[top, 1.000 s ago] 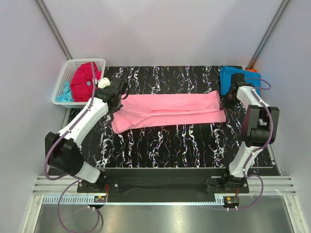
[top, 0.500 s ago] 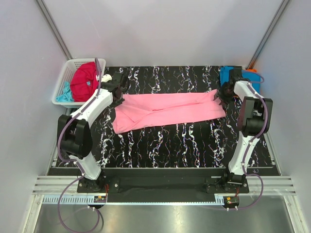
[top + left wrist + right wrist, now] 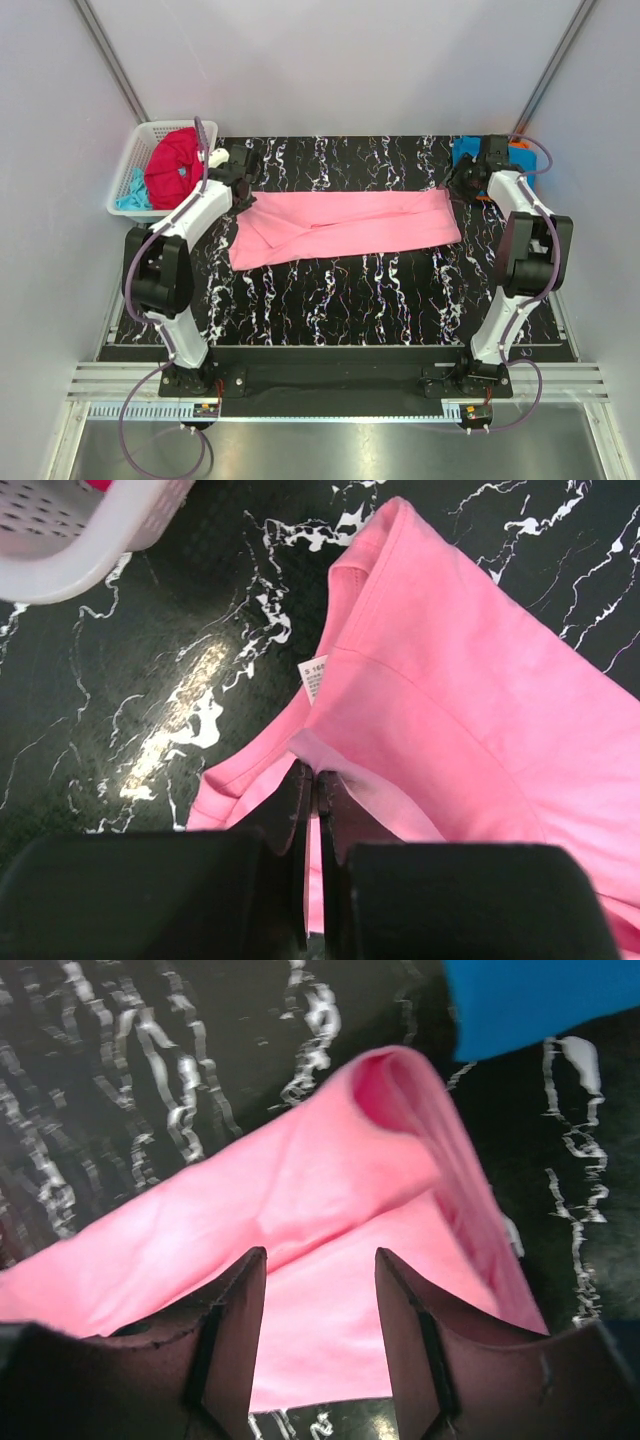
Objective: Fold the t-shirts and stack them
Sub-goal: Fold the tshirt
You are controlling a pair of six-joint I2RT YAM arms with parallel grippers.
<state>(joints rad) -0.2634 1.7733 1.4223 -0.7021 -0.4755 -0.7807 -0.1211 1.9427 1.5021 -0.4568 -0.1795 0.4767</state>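
2 grippers: 1 at each end of the pink t-shirt [image 3: 345, 222], on the far side of the black marbled table [image 3: 330, 295].
Pink t-shirt: lies flat in a long band across the table, folded lengthwise, collar end to the left; a white size label [image 3: 315, 678] shows at the neck.
Left gripper [image 3: 313, 780]: fingers pressed together, pinching a fold of the pink cloth near the collar.
Right gripper [image 3: 320, 1285]: fingers spread with nothing between them, over the shirt's right end; contact cannot be told.
Blue t-shirt [image 3: 466, 156]: at the far right corner, near the pink shirt's end; the orange t-shirt [image 3: 519, 149] peeks out beside it.
Basket [image 3: 150, 130]: white, off the far left corner, holding the red t-shirt [image 3: 172, 165] and the aqua t-shirt [image 3: 130, 192].
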